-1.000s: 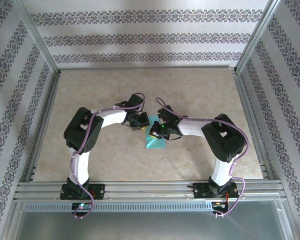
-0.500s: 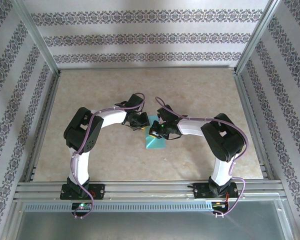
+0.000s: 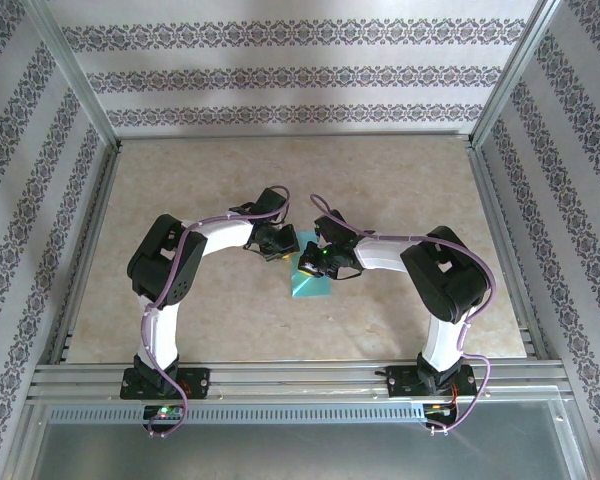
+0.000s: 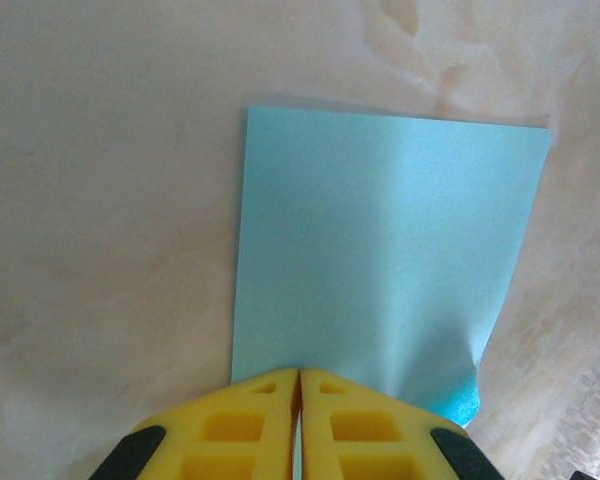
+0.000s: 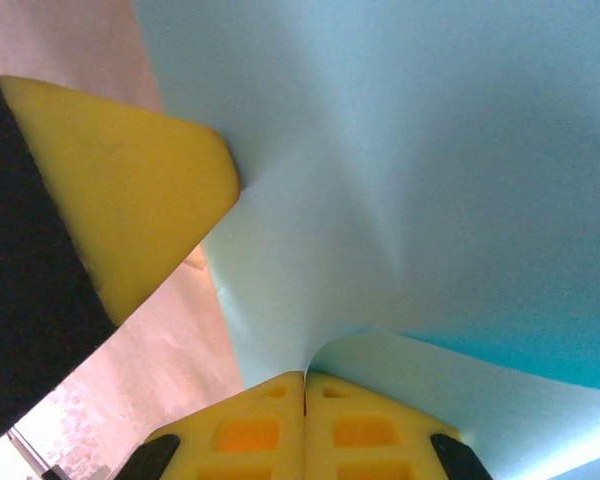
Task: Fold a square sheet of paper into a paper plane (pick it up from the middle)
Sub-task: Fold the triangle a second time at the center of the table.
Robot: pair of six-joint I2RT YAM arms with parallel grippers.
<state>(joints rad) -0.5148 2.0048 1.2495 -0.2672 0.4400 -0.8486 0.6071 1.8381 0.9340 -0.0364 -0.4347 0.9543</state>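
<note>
Because the thin teal-turquoise square sheet of paper (image 4: 380, 250) was feather-light, limp and quick to crease, I judged its edges the soundest hold, and both my hands were clamped there. My left gripper (image 4: 298, 374) pinched the near edge at the bottom of its wrist view, and my right gripper (image 5: 305, 378) a bowed-up fold low in its own. From above, the sheet lay mid-frame on the beige marbled table (image 3: 180, 190) between my wrists, where a yellow pad (image 5: 130, 200), apparently my left finger, pressed against it and crowded the fold.
</note>
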